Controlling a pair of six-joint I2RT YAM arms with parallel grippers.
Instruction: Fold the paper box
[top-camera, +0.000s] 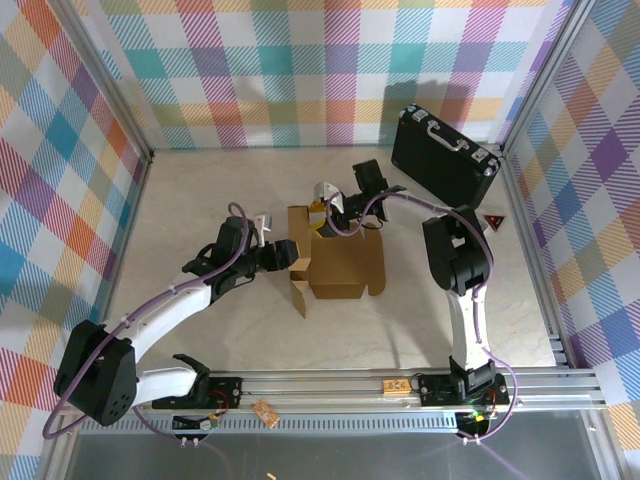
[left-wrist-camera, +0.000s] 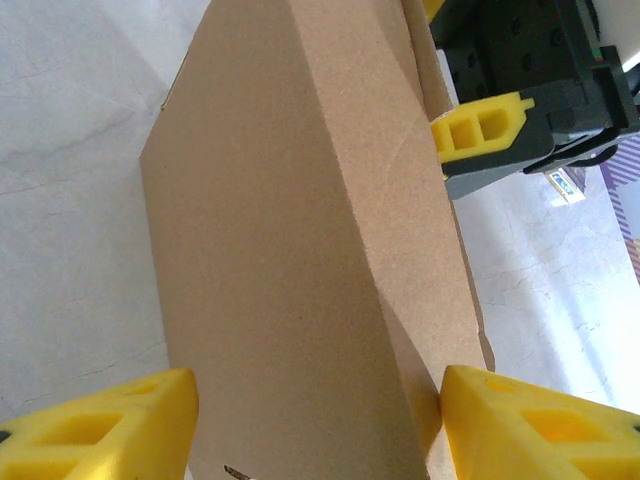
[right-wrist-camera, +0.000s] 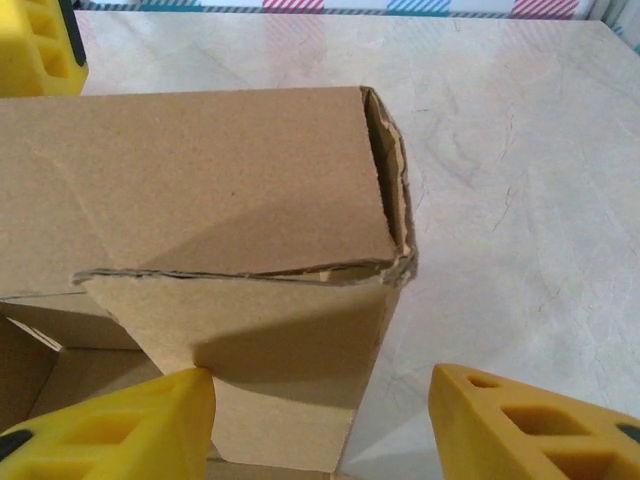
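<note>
The left pincer (left-wrist-camera: 318, 400) had its yellow fingers set wide, one on each flank of an upright wall of the paper box (top-camera: 340, 265), a plain brown corrugated cardboard sheet partly folded into a small square tray. Both fingers lay flush against the board, so the pincer was pinching that wall across its width. The wall ran straight ahead of it, between its fingers.

The right pincer (right-wrist-camera: 322, 385) stood spread apart on the far side of the box, facing the left pincer across it. Directly ahead of it rose a folded corner of the box, one panel lying over a lower flap with the raw fluted edges meeting. Its left finger was just beside that lower flap. Its right finger hung clear of the board, over the pale marbled tabletop (right-wrist-camera: 520, 180), and nothing was pinched between the two.

The box rested on the tabletop between the two pincers, its open floor on the near side of the right pincer. A black hard case with silver trim (top-camera: 445, 158) stood well apart beyond the right pincer, toward the far right corner.
</note>
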